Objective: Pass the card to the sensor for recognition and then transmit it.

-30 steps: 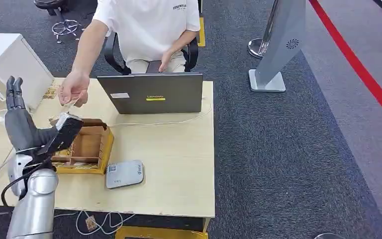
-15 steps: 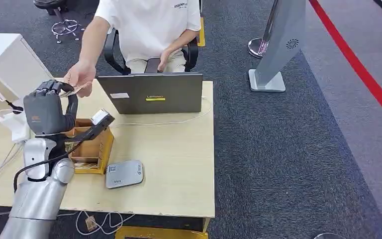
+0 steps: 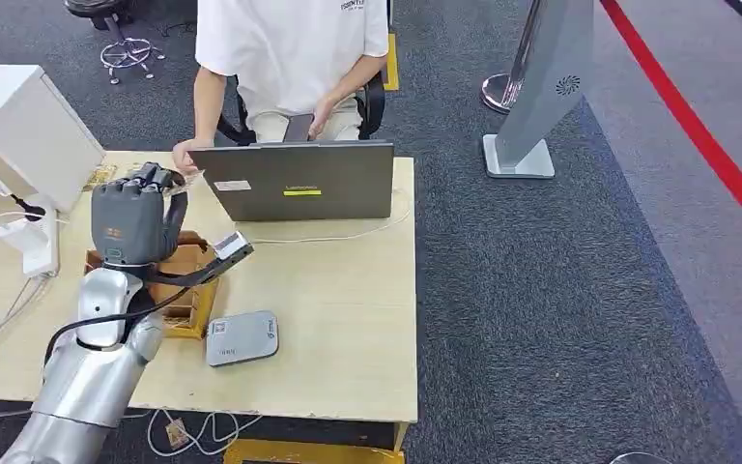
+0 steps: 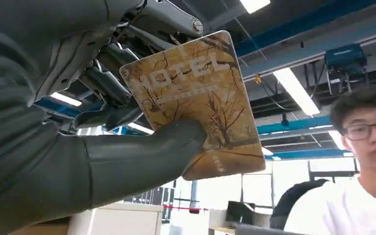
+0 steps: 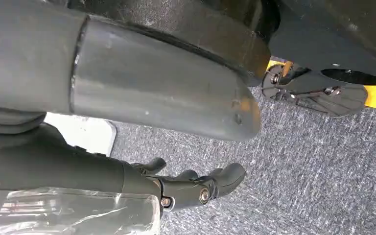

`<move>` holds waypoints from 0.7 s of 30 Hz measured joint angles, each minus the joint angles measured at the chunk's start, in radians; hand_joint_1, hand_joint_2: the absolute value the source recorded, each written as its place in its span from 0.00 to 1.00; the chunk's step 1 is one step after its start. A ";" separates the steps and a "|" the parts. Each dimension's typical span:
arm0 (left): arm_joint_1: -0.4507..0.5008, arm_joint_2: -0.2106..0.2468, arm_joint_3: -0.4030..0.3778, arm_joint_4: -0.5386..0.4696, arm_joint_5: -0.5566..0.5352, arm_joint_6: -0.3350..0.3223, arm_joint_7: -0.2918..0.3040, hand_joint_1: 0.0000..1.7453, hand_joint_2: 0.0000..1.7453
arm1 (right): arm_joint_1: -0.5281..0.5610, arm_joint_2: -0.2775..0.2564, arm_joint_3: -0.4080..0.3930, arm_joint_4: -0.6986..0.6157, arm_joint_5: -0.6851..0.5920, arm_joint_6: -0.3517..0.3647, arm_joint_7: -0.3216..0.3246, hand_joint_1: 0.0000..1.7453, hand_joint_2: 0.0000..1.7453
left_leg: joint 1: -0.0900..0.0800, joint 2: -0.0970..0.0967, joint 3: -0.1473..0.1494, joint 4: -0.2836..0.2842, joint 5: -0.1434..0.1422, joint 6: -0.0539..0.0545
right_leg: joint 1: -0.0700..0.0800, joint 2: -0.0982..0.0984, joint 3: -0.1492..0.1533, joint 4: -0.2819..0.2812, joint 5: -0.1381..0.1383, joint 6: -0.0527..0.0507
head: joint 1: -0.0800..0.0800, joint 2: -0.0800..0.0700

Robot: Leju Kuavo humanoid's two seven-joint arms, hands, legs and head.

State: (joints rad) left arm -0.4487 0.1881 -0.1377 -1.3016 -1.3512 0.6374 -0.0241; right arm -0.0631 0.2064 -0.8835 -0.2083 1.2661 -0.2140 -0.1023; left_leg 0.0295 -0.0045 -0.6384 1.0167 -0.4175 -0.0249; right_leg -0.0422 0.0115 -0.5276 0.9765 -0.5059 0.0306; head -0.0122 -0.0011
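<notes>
The left hand (image 3: 133, 220) is raised above the wooden box (image 3: 185, 280), thumb and fingers closed on the card (image 4: 196, 100); the card sits between thumb (image 4: 147, 156) and fingers, largely exposed; the sensor (image 3: 242, 337) lies flat on the table (image 3: 348, 319), just beside the box; risk: a shallow pinch may let the card slip or tilt during the descent to the sensor, preventing recognition; the right hand (image 5: 196, 188) hangs over the carpet, fingers open and extended, empty.
</notes>
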 joint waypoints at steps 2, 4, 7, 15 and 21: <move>0.013 -0.007 -0.012 -0.001 -0.002 0.002 0.005 1.00 1.00 | 0.000 0.000 0.000 0.000 -0.003 -0.001 0.004 0.00 0.00 | 0.000 0.000 0.000 0.000 0.000 0.000 | 0.000 0.000 0.000 0.000 0.000 0.000 | 0.000 0.000; 0.039 -0.015 -0.025 -0.020 -0.005 -0.001 0.007 1.00 1.00 | 0.001 0.000 0.000 0.000 -0.008 -0.002 0.006 0.00 0.00 | 0.000 0.000 0.000 0.000 0.000 0.000 | 0.000 0.000 0.000 0.000 0.000 0.000 | 0.000 0.000; 0.114 -0.024 -0.059 -0.083 -0.026 -0.050 0.029 1.00 1.00 | 0.001 0.000 0.000 0.000 -0.015 -0.005 0.013 0.00 0.00 | 0.000 0.000 0.000 0.000 -0.001 0.000 | 0.000 0.001 0.000 0.000 0.000 0.000 | 0.000 0.000; 0.246 -0.023 -0.138 -0.192 -0.027 -0.191 0.113 1.00 1.00 | 0.008 0.000 -0.005 0.000 -0.021 -0.011 0.017 0.00 0.00 | 0.000 0.000 0.000 0.000 -0.001 0.000 | 0.000 0.000 -0.002 0.000 -0.001 0.000 | 0.000 0.000; 0.271 -0.023 -0.161 -0.205 -0.014 -0.300 0.154 1.00 1.00 | 0.012 0.001 -0.009 0.000 -0.019 -0.017 0.020 0.00 0.00 | 0.000 0.000 0.000 0.000 -0.001 0.000 | 0.000 0.000 -0.001 0.000 -0.001 0.000 | 0.000 0.000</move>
State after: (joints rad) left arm -0.1780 0.1652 -0.2983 -1.5068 -1.3657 0.3375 0.1297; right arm -0.0511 0.2071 -0.8923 -0.2079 1.2471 -0.2312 -0.0820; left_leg 0.0295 -0.0046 -0.6385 1.0165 -0.4181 -0.0248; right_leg -0.0423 0.0112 -0.5287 0.9765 -0.5065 0.0306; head -0.0122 -0.0011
